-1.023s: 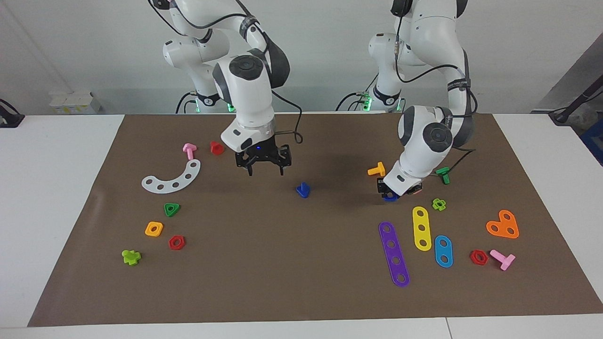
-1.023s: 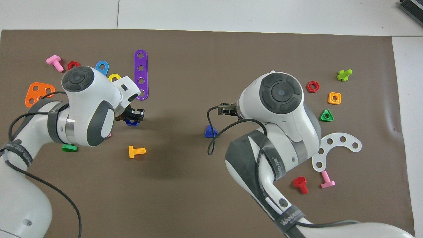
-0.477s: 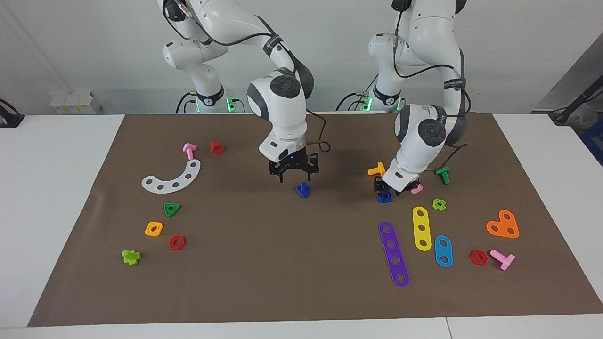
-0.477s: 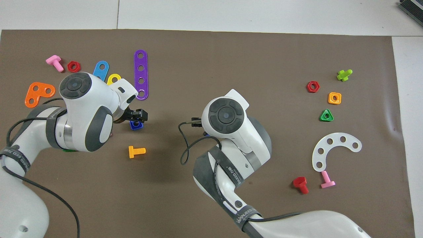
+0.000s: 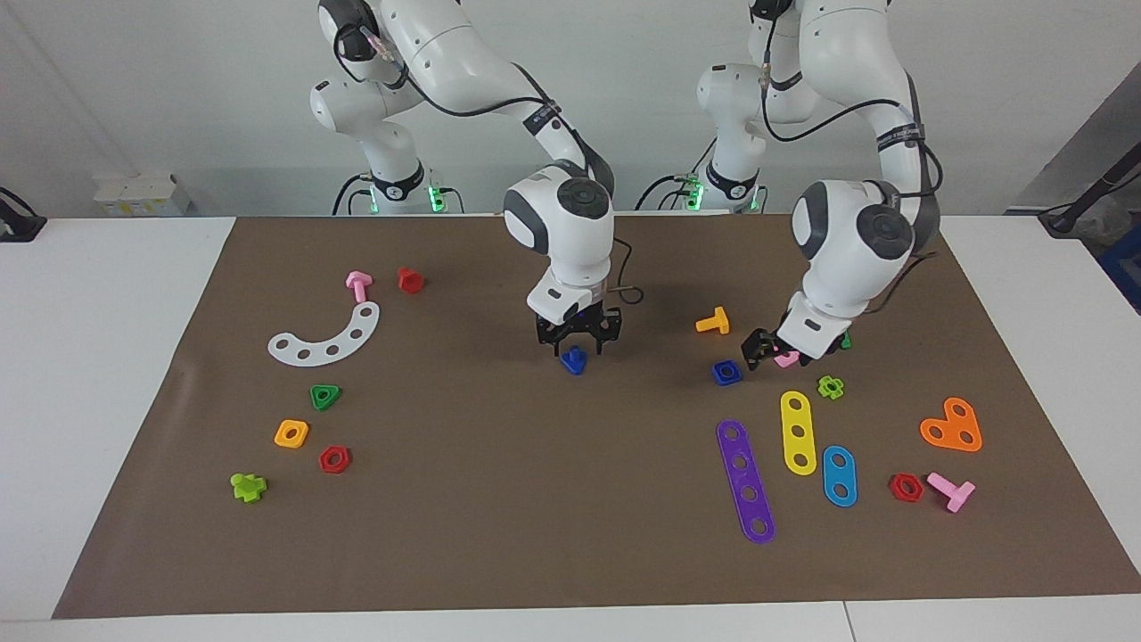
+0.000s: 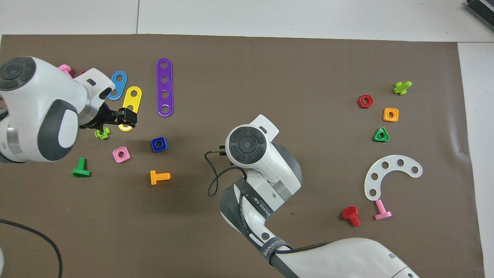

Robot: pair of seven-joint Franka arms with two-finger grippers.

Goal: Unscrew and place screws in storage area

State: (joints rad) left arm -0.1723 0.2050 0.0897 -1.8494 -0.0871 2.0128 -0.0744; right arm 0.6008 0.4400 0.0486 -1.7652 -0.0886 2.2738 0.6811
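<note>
A brown mat [image 5: 499,499] covers a white table [image 5: 98,374]; a pale wall fills the top of the facing view.

The screw [image 5: 574,359], dark blue with a triangular head, stands on the mat just left of centre in the facing view. The right gripper [image 5: 577,343] is directly over it, fingers straddling it and partly spread; contact cannot be confirmed. In the overhead view the right arm's wrist hides the screw entirely.

The left gripper [image 5: 774,352] hangs low at centre right of the facing view, jaws apart and empty. Below its tips lies a pink square nut [image 6: 120,154]. A blue square nut [image 5: 726,372] rests just to the left of it in the facing view, apart from the fingers.

Surrounding items, right half of the facing view: an orange bolt [image 5: 713,321], a green bolt [image 6: 81,168] partly hidden by the left arm, a lime cross piece [image 5: 831,386], yellow strip [image 5: 798,432], blue strip [image 5: 839,475], purple strip [image 5: 745,481], orange heart plate [image 5: 952,425], red hex nut [image 5: 906,487] and pink bolt [image 5: 951,489].

Left half: a white curved strip [image 5: 326,337], pink bolt [image 5: 358,285], red bolt [image 5: 410,280], green triangular nut [image 5: 325,396], orange square nut [image 5: 291,433], red hex nut [image 5: 334,459], lime cross bolt [image 5: 248,486].

Lettering on the right arm's dark band in the overhead view is too small to read with certainty.
</note>
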